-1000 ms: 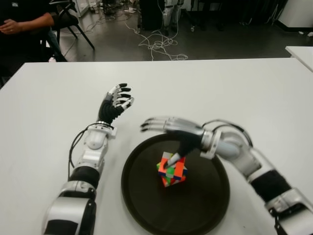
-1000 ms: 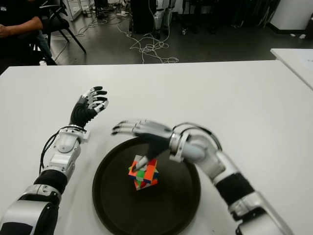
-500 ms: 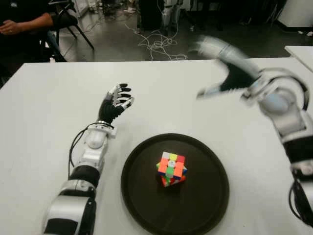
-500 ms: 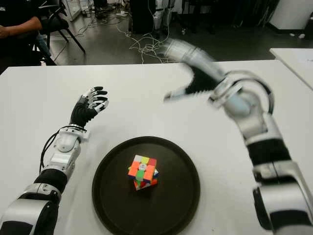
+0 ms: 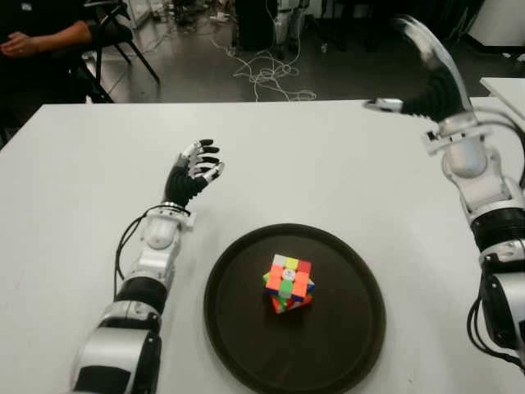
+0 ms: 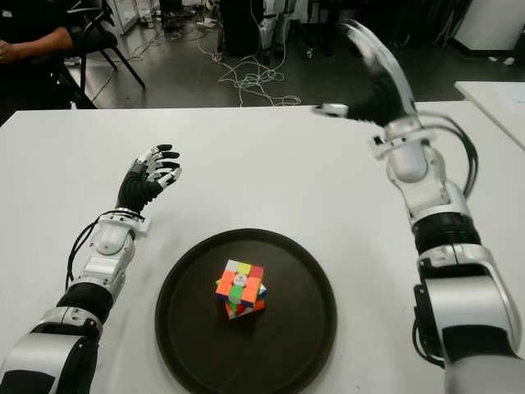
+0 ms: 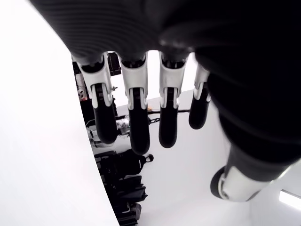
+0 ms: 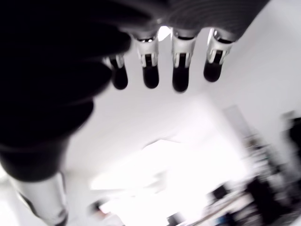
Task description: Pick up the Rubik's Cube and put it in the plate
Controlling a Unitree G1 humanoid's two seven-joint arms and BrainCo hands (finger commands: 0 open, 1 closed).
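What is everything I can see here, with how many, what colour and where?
Cube: one, multicoloured, in the plate.
Plate: one, dark, round, on the table's near side.
Table: one, white; a second white one shows at far right.
Cables: a pale tangle on the floor beyond the table.
Person: one, dark clothes, seated at far left.
Left hand: open, empty, left of the plate.
Right hand: open, empty, raised over the table's far right.

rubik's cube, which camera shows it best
The left eye view: the Rubik's Cube sits unobstructed near the middle of the dark plate, its top and coloured sides clear. The right eye view shows the same cube from slightly aside. Neither wrist view shows it, only each hand's own fingers.
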